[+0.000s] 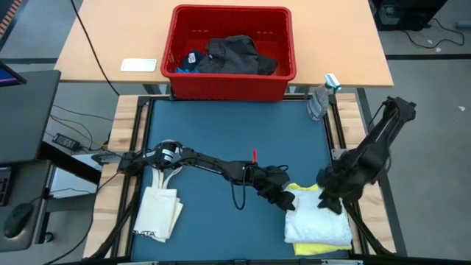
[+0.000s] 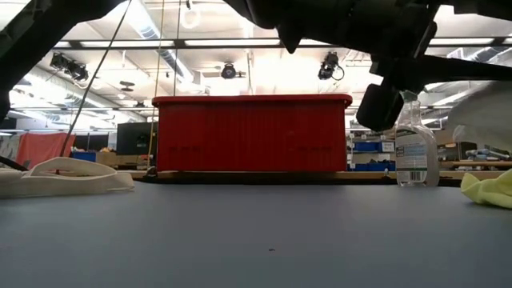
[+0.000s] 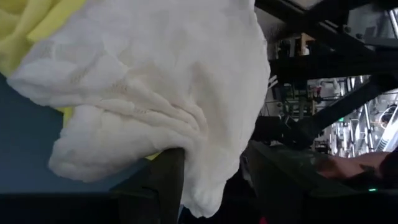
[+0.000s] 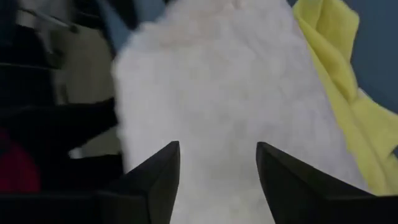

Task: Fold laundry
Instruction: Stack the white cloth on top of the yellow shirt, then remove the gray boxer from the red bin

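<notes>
Near the tabletop's front right corner, the left gripper (image 1: 283,197) and right gripper (image 1: 329,197), fingers apart, flanked the white garment (image 1: 318,224), seemingly releasing it atop the yellow garment (image 1: 303,189).

Even, bright overhead light on the table (image 1: 235,132) — soft shadows only. In the low view, ceiling lamps (image 2: 240,56) glare and the arms are dark silhouettes. The right wrist view is blurred — the white cloth (image 4: 230,93) nearly washed out.
</notes>
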